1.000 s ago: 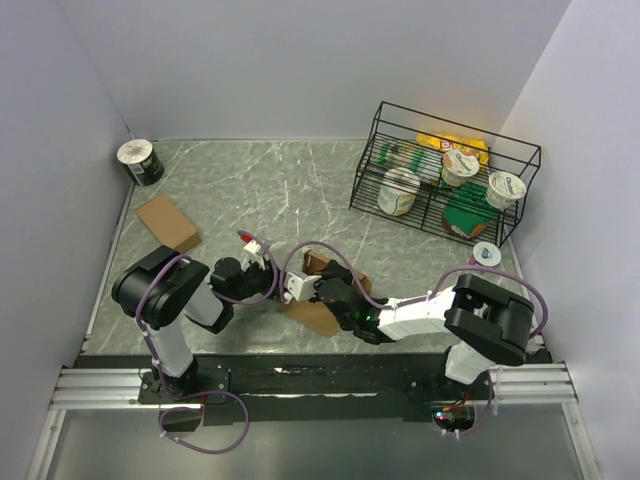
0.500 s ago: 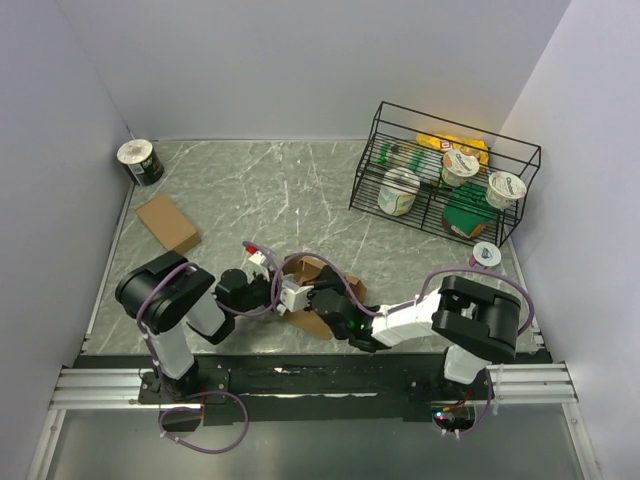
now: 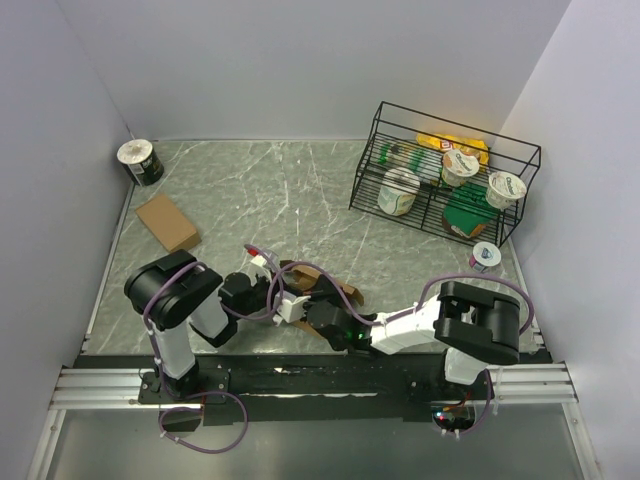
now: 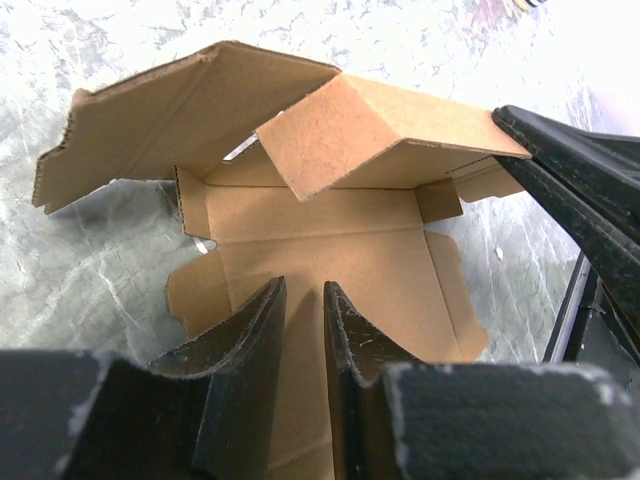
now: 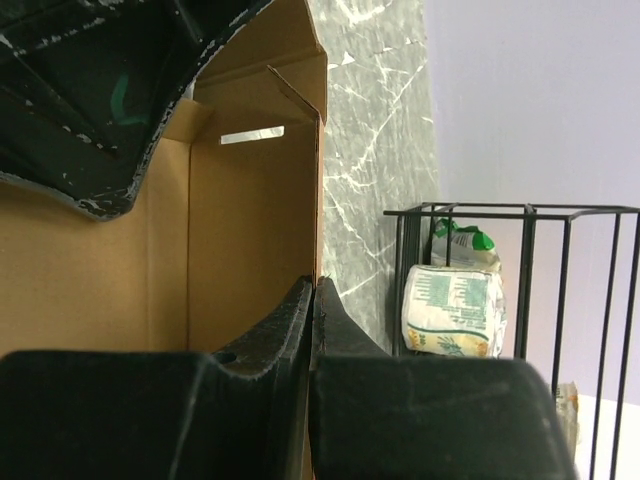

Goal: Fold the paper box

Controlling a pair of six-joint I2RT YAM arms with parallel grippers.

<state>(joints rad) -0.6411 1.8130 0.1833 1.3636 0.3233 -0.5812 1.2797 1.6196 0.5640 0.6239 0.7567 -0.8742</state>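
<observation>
The paper box (image 3: 322,282) is a brown notched cardboard sheet, partly folded, lying between the two arms near the table's front. In the left wrist view its base panel (image 4: 330,260) lies flat, with one wall (image 4: 150,120) and one flap (image 4: 370,130) raised. My left gripper (image 4: 303,300) hovers over the base panel, its jaws a narrow gap apart with nothing clamped between them. My right gripper (image 5: 315,290) is shut on the edge of an upright wall (image 5: 255,230) of the paper box. One of its fingers (image 4: 565,170) shows at the flap's right corner.
A formed brown cardboard box (image 3: 167,222) lies at the left. A round tin (image 3: 140,160) stands in the back left corner. A black wire rack (image 3: 372,180) with cups and packets stands at the back right, and a small cup (image 3: 484,255) sits in front of it.
Both grippers and the paper box have shifted a little toward the near edge. The left jaws have narrowed. The right gripper still pinches the cardboard.
</observation>
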